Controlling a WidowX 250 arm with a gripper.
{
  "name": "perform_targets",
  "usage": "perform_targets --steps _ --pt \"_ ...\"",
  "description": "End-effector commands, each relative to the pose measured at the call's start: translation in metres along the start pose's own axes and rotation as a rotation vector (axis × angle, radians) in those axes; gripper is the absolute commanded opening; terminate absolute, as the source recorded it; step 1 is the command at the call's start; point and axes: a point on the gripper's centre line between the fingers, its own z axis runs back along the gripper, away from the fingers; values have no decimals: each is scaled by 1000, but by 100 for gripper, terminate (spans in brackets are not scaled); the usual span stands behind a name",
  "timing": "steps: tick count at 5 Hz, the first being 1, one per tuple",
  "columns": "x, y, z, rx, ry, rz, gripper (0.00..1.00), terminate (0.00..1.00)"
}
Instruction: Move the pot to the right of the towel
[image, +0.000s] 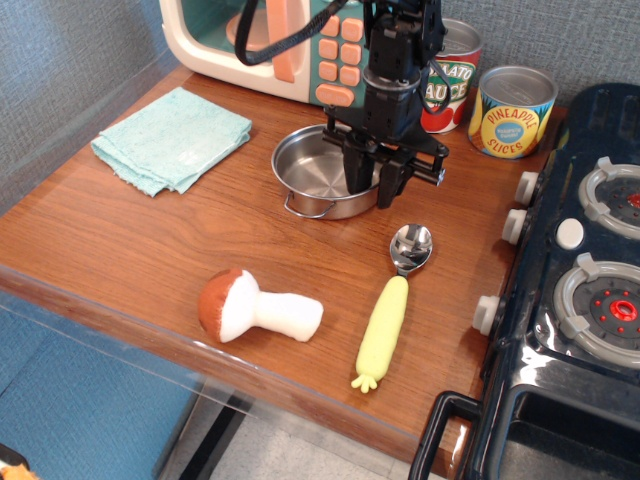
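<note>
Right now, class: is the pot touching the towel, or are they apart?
Apart. The single camera view shows bare wooden tabletop between the pot and the towel's nearest edge, with the gripper over the pot's right rim.

Single view only; mounted high at front, angled down across bench (120, 250); mid range; toy stove (580, 290) cut off right.

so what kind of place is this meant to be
Most likely a toy play-kitchen setup on a wooden counter: a toy microwave at the back, a toy stove with knobs on the right, and labelled tomato sauce and pineapple slices cans.
</note>
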Motion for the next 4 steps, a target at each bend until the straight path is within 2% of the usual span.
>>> perform_targets --steps 1,3,4 --pt "-12 -8 71 36 -141 36 100 0" --pt "-18 -4 70 44 -118 59 100 0" --pt "-18 -4 70 44 -118 59 100 100"
